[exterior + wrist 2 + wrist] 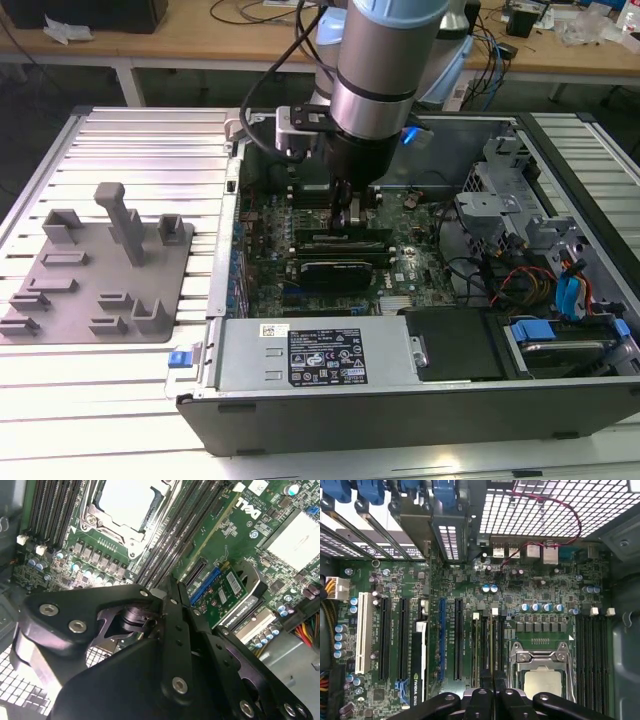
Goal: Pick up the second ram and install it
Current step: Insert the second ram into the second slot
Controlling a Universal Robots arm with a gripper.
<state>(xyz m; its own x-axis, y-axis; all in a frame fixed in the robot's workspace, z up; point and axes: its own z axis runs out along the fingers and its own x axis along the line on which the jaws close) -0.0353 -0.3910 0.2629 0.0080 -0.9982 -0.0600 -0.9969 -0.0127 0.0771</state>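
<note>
The second ram (pixel 492 640) is a thin green stick standing on edge in line with the black memory slots beside the CPU socket (pixel 542 677). In the second wrist view the ram (pixel 212 532) runs away from the fingertips as a green strip with a white tag at its far end. My gripper (pixel 350 222) reaches straight down into the open computer case. Both wrist views show the black fingers (pixel 167 610) pressed together over the stick's middle, gripper (pixel 492 680) shut on it. The part of the stick under the fingers is hidden.
A grey fixture plate (pixel 100 270) with upright holders lies at the exterior view's left of the case. Inside the case are a black expansion card (pixel 340 270), the power supply (pixel 320 355), drive cages (pixel 510 200) and bundled cables (pixel 520 280).
</note>
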